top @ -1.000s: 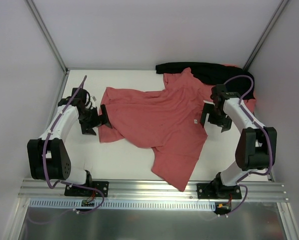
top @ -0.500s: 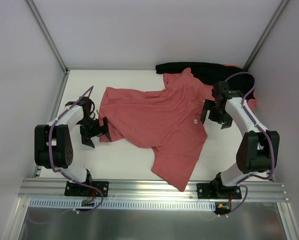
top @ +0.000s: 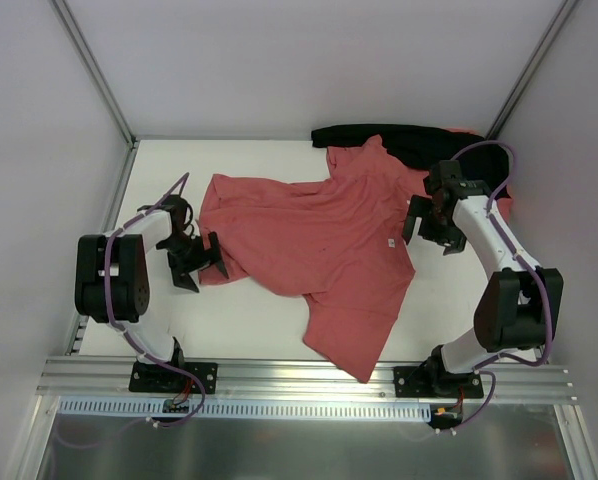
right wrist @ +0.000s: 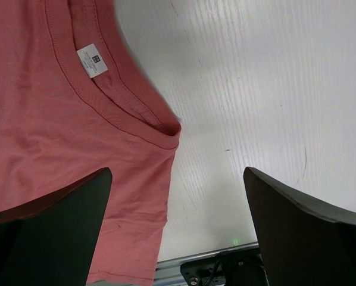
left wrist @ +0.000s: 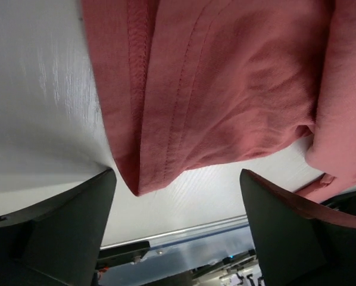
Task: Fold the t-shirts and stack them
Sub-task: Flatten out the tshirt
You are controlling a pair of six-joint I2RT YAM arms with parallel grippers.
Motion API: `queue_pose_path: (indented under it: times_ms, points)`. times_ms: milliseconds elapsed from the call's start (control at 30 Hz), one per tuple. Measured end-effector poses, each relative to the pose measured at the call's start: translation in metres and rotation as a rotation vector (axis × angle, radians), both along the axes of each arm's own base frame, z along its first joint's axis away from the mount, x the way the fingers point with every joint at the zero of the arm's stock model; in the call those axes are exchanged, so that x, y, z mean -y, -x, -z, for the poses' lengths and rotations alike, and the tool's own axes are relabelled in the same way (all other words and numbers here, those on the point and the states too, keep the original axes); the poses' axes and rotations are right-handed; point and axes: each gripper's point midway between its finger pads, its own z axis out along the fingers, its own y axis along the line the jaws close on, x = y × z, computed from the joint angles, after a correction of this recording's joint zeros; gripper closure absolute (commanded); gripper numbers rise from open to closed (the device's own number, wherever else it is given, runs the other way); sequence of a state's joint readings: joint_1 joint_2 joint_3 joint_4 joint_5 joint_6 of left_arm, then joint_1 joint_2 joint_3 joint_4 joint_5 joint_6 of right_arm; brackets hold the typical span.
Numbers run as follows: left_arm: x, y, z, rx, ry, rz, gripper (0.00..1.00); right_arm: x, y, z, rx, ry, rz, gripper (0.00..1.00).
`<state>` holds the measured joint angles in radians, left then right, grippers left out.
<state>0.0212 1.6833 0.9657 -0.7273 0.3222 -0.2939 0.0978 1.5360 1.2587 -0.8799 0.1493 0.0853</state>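
Observation:
A salmon-red t-shirt (top: pixel 319 245) lies spread and rumpled across the white table, its lower part hanging toward the front rail. My left gripper (top: pixel 205 262) is open at the shirt's left edge; in the left wrist view a folded hem corner (left wrist: pixel 139 173) lies between the jaws, not gripped. My right gripper (top: pixel 427 232) is open just right of the collar, over bare table. In the right wrist view the collar (right wrist: pixel 136 113) and its white label (right wrist: pixel 93 62) lie up and left of the jaws. More salmon cloth (top: pixel 499 195) shows at the back right, mostly hidden by the arm.
A black garment (top: pixel 409 140) lies along the back edge at the right. White walls with metal posts close in the sides and back. An aluminium rail (top: pixel 309 385) runs along the front edge. Bare table (top: pixel 249 320) shows at the front left.
The left gripper has moved down toward the table and slightly toward the front along the shirt's left edge, its arm folding back. The right gripper has shifted slightly. The shirt has hardly moved.

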Motion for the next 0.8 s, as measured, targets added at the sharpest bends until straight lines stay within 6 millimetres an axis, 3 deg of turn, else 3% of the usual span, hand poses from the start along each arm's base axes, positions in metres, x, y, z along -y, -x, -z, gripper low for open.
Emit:
queue_pose_path:
  times_ms: [33, 67, 267, 433, 600, 667, 800]
  points:
    - [0.0, -0.001, 0.0, 0.003, 0.0, -0.004, 0.44, 0.0, 0.0, 0.0, 0.0, 0.0, 0.0, 0.01]
    - [0.001, -0.002, 0.0, 0.006, 0.001, -0.01, 0.57, 0.0, 0.0, -0.001, 0.001, 0.0, 0.0, 0.01]
    - [0.0, -0.007, 0.008, 0.013, 0.0, -0.003, 1.0, -0.001, -0.008, -0.012, 0.033, -0.004, -0.001, 0.01]
    - [-0.001, -0.006, 0.01, 0.006, -0.009, -0.001, 1.0, -0.003, -0.012, -0.017, 0.048, -0.014, -0.004, 0.01]
    - [-0.005, -0.005, 0.007, 0.01, -0.028, -0.001, 1.0, -0.014, -0.003, -0.015, 0.016, -0.063, -0.029, 0.0]
    - [-0.007, -0.006, 0.004, 0.018, -0.045, 0.0, 1.0, -0.02, 0.009, -0.009, 0.001, -0.073, -0.048, 0.0]
    - [-0.008, -0.014, -0.006, 0.048, -0.049, 0.002, 1.0, -0.029, 0.052, 0.006, -0.068, -0.09, -0.09, 0.01]
